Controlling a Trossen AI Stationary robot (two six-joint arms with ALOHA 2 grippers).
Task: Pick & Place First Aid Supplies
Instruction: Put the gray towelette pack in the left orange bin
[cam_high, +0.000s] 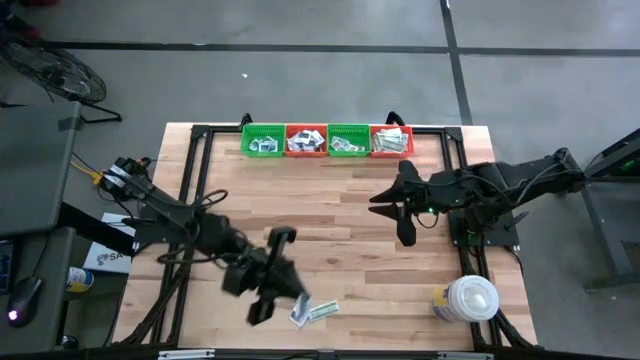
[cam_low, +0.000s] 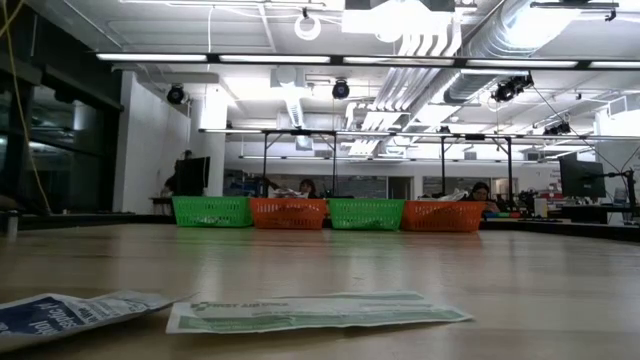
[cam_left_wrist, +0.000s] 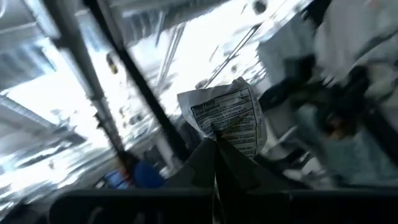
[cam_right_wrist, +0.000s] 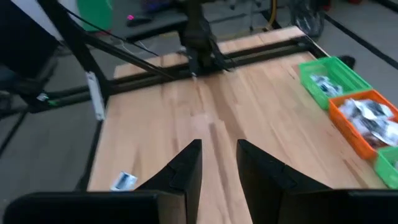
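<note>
High view: left gripper (cam_high: 262, 300) is hanging at table's (cam_high: 340, 215) six o'clock, beside two packets (cam_high: 312, 312); right gripper (cam_high: 400, 215) is waiting, fingers parted, empty.

Left wrist view: fingers are pinching a crinkled packet (cam_left_wrist: 227, 118) by one edge. It is probably light, limp and slippery.

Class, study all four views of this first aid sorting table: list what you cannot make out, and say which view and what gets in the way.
- Printed text on the packet pinched in the left gripper: left wrist view, motion blur.
- Which packet types fill each of the baskets: high view, too small.
- Blue-and-white packet beside the green strip: low view, cut off by the picture's edge.
- White lidded container: contents hidden by its lid.
</note>
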